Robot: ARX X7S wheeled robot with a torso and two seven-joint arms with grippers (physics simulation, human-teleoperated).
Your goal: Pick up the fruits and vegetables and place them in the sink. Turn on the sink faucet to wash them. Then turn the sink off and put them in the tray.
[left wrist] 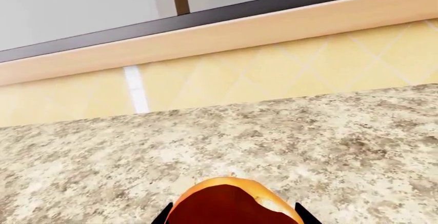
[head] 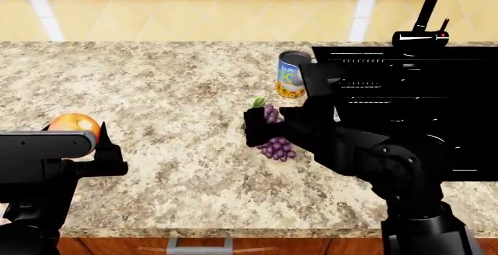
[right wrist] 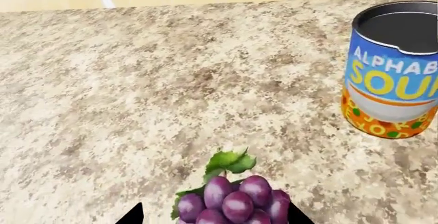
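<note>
Grapes [right wrist: 236, 201] sat between the right gripper's [head: 260, 128] tips, grasp unclear; lifted carelessly, they risked toppling the soup can [head: 291, 74] just behind.

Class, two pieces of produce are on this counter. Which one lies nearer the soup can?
The purple grape bunch, with its green leaf, lying just in front of the soup can. The orange-red fruit sits far off at the counter's left end.

Speckled granite counter [head: 171, 167], soup can [head: 291, 74] upright nr sink [head: 467, 115], grape bunch [head: 274, 141] lying alongside
</note>
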